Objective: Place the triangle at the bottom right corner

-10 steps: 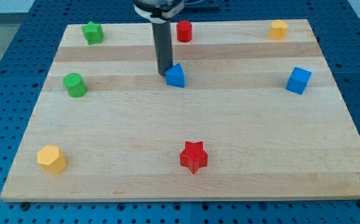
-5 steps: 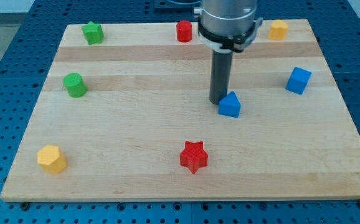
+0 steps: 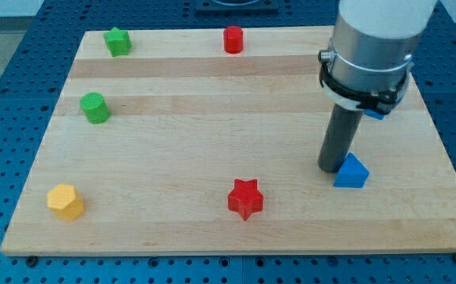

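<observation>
The blue triangle (image 3: pixel 352 171) lies on the wooden board (image 3: pixel 173 158), right of centre and below the middle. My tip (image 3: pixel 330 167) touches the triangle's upper-left side. The rod rises from there into the wide grey arm body above. The board's bottom right corner lies further down and to the view's right of the triangle.
A red star (image 3: pixel 245 197) lies at bottom centre and a yellow hexagon (image 3: pixel 65 201) at bottom left. A green cylinder (image 3: pixel 95 107) sits at the left, a green star (image 3: pixel 117 40) at top left, a red cylinder (image 3: pixel 233 39) at top centre. A blue cube (image 3: pixel 375 113) is mostly hidden behind the arm.
My tip has pushed the blue triangle down and to the view's right, from the upper middle of the board to right of centre. The arm now hides the yellow block and most of the blue cube.
</observation>
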